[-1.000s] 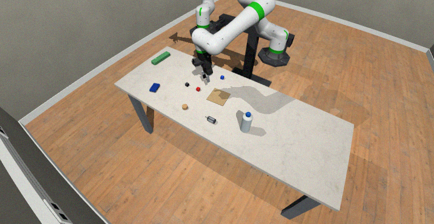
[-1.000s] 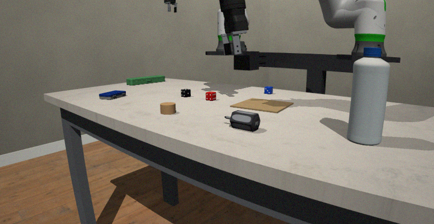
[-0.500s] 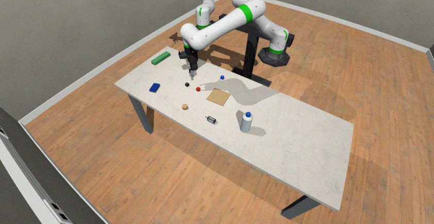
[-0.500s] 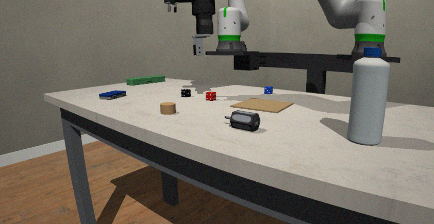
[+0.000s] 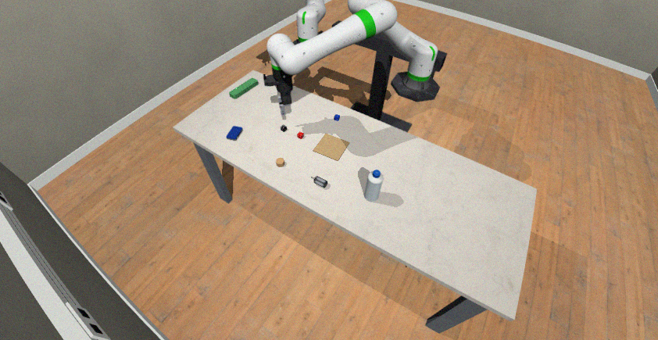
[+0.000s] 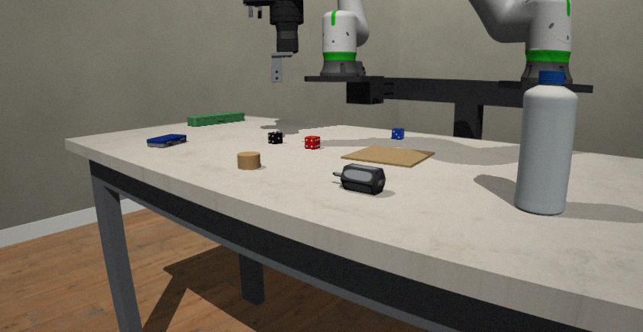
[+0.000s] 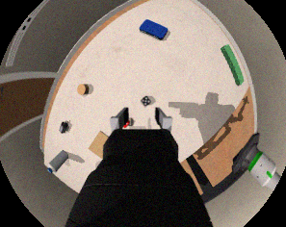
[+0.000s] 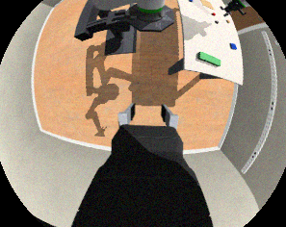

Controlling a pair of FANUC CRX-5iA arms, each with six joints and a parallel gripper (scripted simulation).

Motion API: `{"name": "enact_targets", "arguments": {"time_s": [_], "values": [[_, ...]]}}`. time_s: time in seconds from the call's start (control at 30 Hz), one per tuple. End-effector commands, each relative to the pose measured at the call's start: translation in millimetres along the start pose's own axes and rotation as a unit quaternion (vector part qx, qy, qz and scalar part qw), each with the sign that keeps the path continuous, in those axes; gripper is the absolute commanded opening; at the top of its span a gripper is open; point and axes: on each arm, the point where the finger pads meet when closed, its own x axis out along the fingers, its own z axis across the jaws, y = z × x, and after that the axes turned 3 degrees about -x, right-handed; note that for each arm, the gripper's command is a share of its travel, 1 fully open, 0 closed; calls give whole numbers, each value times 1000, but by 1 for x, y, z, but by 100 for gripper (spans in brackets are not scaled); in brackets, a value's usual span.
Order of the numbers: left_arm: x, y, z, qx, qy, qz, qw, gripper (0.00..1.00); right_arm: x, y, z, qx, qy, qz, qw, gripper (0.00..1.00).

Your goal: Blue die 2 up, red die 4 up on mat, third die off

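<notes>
Hand of the left arm (image 5: 286, 111) (image 6: 276, 69) (image 7: 142, 118) spread wide and unloaded, above the table near the black die (image 5: 283, 128) (image 6: 275, 137) (image 7: 145, 101); both target dice lie off the mat (image 5: 327, 148) (image 6: 386, 156) (image 7: 99, 143). Reaching seems underway; the next move probably needs alignment and lowering.

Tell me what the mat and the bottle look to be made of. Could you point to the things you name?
The mat (image 5: 330, 147) (image 6: 387, 156) (image 7: 98, 143): probably cork or thin board with a matte finish, going by its even tan colour and lack of shine. The bottle (image 5: 373, 187) (image 6: 545, 149) (image 7: 58, 160): perhaps plastic or painted metal, smooth and opaque pale grey with soft shading; its blue cap looks like plastic.
</notes>
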Motion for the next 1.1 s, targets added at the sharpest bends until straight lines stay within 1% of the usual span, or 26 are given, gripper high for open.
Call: {"name": "enact_targets", "arguments": {"time_s": [0.0, 0.9, 1.0, 1.07], "values": [[-1, 4, 3, 4, 0, 3, 1000, 100, -1, 0, 0, 0, 0, -1, 1000, 100], [-1, 8, 7, 10, -1, 5, 1000, 100, -1, 0, 0, 0, 0, -1, 1000, 100], [2, 8, 7, 10, -1, 5, 1000, 100, -1, 0, 0, 0, 0, -1, 1000, 100], [9, 8, 7, 10, -1, 5, 1000, 100, -1, 0, 0, 0, 0, -1, 1000, 100]]}}
